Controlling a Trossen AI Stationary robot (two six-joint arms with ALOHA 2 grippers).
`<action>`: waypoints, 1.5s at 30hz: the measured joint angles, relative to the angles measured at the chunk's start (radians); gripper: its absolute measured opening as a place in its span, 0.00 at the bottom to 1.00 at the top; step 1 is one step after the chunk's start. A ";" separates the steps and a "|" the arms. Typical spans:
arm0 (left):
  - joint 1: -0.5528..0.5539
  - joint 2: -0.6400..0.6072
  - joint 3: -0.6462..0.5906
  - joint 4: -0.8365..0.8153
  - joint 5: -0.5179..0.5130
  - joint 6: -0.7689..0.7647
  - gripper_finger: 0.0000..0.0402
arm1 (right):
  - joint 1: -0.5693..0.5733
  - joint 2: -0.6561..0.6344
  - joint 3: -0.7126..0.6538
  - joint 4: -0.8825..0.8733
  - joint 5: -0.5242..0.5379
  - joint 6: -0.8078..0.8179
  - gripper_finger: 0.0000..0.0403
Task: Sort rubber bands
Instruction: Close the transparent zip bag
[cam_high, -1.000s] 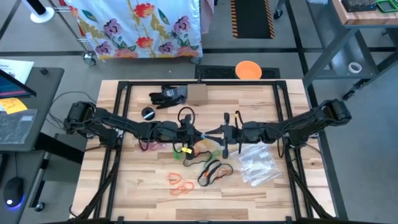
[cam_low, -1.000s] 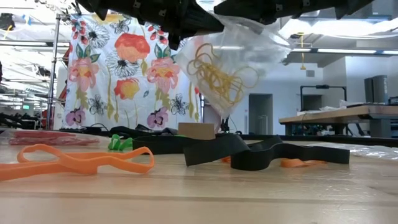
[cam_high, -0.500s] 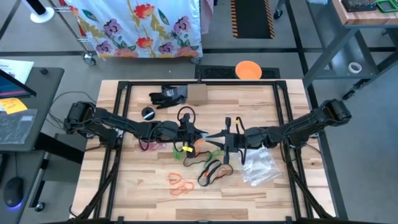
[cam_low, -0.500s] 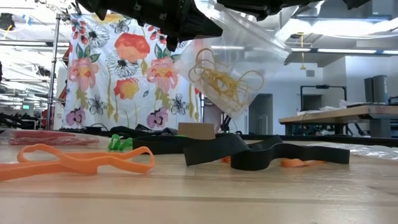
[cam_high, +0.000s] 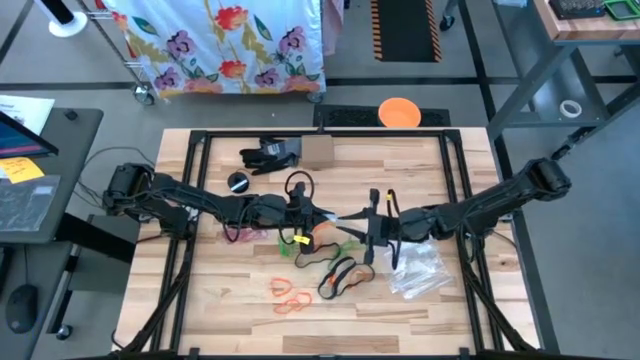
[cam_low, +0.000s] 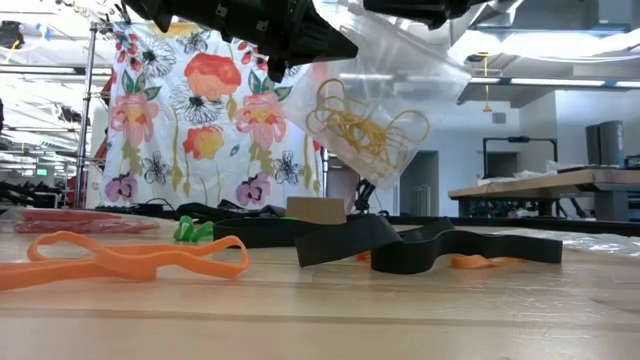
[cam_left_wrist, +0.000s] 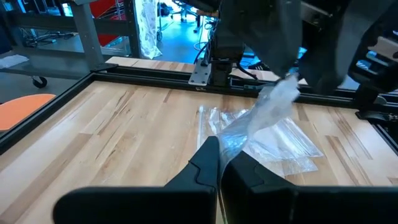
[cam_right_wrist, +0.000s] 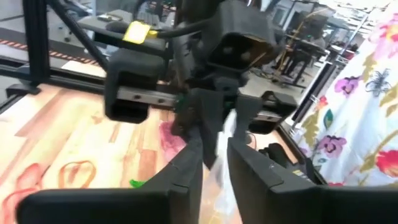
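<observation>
A clear plastic bag with several yellow rubber bands in it hangs above the table's middle between my two grippers. My left gripper is shut on the bag's left end. My right gripper has the bag's other end between its narrowly parted fingers. Loose rubber bands lie flat on the wood below: orange ones, black ones and green ones. My left gripper pinches the bag's upper edge between its two fingers, coming about level from the table's left. The bag is clear of the table and sags below the fingers. My right gripper has the bag's opposite upper corner between its fingers, coming about level from the right. The film rises to it and hangs below.
A stack of clear bags lies under my right arm. A bag of red bands lies under my left arm. At the far side are a cardboard box, a black glove-like heap and a small black round thing.
My right gripper has moved toward the table's near right and rolled a little, keeping its end of the bag. The bag has spread wider between the grippers, and the yellow bands inside have shifted slightly toward the right gripper's side.
</observation>
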 joint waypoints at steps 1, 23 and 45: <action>0.000 0.000 0.000 0.000 0.000 0.000 0.00 | -0.001 0.001 0.000 -0.001 0.000 -0.003 0.26; 0.000 0.000 0.001 0.021 -0.050 -0.134 0.00 | -0.026 0.006 0.000 0.012 0.001 -0.007 0.57; -0.024 0.000 0.001 0.083 -0.047 -0.156 0.00 | -0.030 0.008 -0.001 0.056 0.000 -0.013 0.38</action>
